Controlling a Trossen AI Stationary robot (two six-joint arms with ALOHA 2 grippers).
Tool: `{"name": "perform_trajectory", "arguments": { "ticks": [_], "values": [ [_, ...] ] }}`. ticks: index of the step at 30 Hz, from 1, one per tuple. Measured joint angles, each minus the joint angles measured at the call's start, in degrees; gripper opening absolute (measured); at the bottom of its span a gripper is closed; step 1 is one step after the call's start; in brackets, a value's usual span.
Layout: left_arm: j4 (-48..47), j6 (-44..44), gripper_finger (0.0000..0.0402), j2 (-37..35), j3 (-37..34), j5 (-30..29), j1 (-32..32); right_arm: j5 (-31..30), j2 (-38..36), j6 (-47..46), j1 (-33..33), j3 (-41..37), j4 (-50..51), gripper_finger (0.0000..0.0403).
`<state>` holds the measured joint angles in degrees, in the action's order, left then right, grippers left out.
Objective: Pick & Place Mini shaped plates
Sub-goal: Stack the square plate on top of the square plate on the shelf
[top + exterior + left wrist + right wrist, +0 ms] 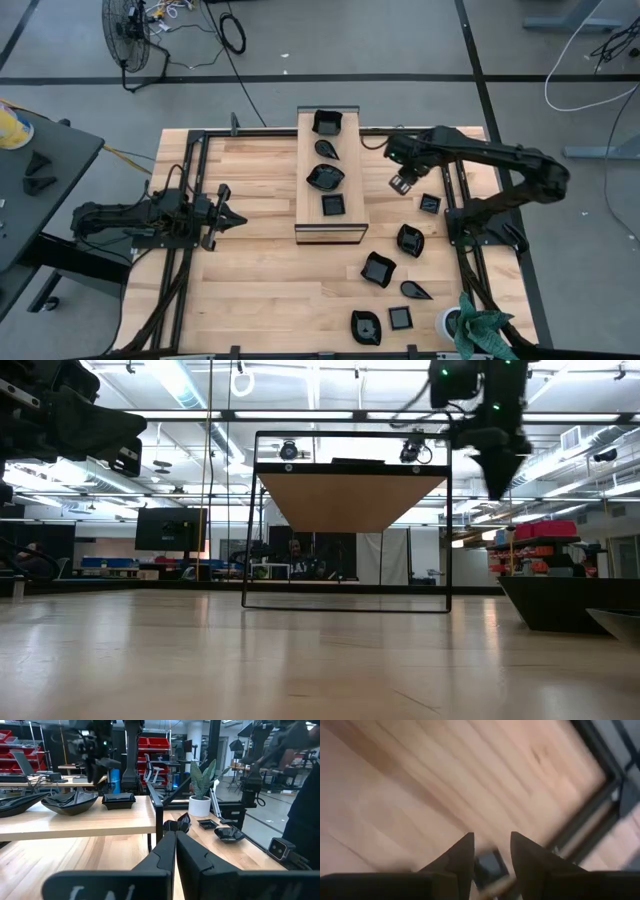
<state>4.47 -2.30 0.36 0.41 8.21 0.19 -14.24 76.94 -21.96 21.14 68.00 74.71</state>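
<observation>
— High view: where is the nearest mini plate lying?
— A small square plate (430,204) is sitting on the surface just beside the right gripper (401,183), apart from it; four plates are resting on the wooden board (306,215).
— And the grippers?
— The right gripper's fingers are standing spread, empty. The left gripper (222,214) is waiting pressed together at the surface's left.

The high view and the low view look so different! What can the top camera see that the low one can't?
Only the high view shows the four black plates on the wooden board, six more on the table, and the left gripper resting shut. Only the low view shows the room behind. Both show the right gripper, raised and empty.
</observation>
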Motion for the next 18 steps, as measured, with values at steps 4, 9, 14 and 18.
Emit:
{"name": "perform_trajectory", "arguments": {
  "ticks": [4, 9, 14, 18],
  "values": [
    [0.00, -0.01, 0.0018, 0.00, 0.00, 0.00, 0.00, 2.61, -0.67, 1.63, 1.17, -2.47, 4.92, 0.0128],
    [0.00, -0.01, 0.0018, 0.00, 0.00, 0.00, 0.01, 6.78, -0.55, 11.61, 2.54, -5.09, 5.49, 0.0128],
    [0.00, 0.01, 0.0018, 0.00, 0.01, 0.00, -0.01, 7.86, 0.37, 20.26, 4.11, -6.93, 5.85, 0.0128],
    [0.00, 0.00, 0.0018, 0.00, 0.00, 0.00, 0.02, 7.85, 1.70, 22.65, 6.12, -7.06, 5.80, 0.0128]
  ]
}}
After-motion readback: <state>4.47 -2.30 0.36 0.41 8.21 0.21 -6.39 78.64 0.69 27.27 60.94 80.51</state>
